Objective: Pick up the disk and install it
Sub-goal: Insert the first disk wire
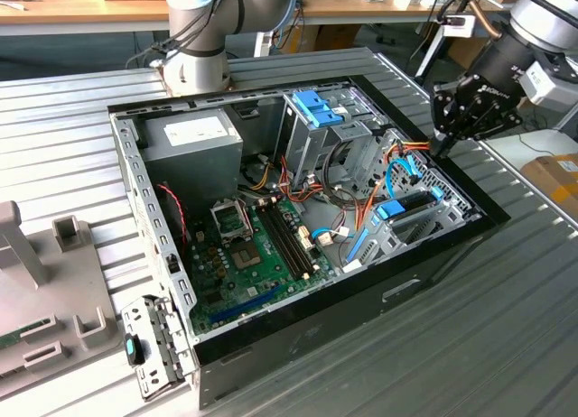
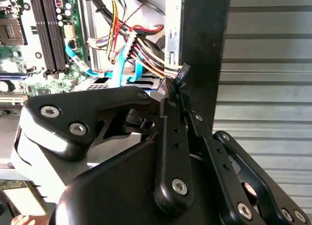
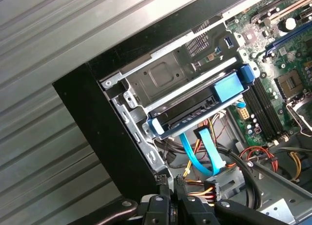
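The disk (image 3: 194,112), a flat dark slab edged by glossy blue plastic rails, sits slotted in the grey sheet-metal bay of the black computer case (image 1: 298,336). It lies just ahead of the gripper (image 2: 178,86) without touching it. The gripper's matte black fingers are pinched narrow beside bundled wires (image 2: 141,45).

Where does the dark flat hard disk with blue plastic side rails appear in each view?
Exterior view: dark blue-railed disk in the silver bay at the exterior view's right.
First wrist view: disk in that bay.
Second wrist view: cannot tell it from blue cables.
Shared landmark: black case rim.
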{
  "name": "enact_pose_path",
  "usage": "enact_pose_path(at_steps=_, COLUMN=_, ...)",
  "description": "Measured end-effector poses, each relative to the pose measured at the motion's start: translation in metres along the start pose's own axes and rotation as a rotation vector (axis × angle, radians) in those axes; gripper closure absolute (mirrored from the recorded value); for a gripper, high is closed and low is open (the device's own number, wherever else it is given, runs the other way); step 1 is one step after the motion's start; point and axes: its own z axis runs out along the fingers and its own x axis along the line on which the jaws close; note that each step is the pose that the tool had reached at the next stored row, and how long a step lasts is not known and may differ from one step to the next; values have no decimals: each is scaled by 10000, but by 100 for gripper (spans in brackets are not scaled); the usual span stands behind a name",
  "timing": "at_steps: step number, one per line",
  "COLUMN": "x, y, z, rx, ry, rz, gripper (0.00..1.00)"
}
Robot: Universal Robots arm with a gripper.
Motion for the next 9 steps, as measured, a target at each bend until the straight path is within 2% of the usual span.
enact_pose_path(at_steps=5, x=-125, y=75, z=5, rx=11, ry=11, rz=72, gripper=84)
enact_pose_path(at_steps=9, x=-195, y=117, z=7, rx=19, ry=23, rz=113, gripper=84)
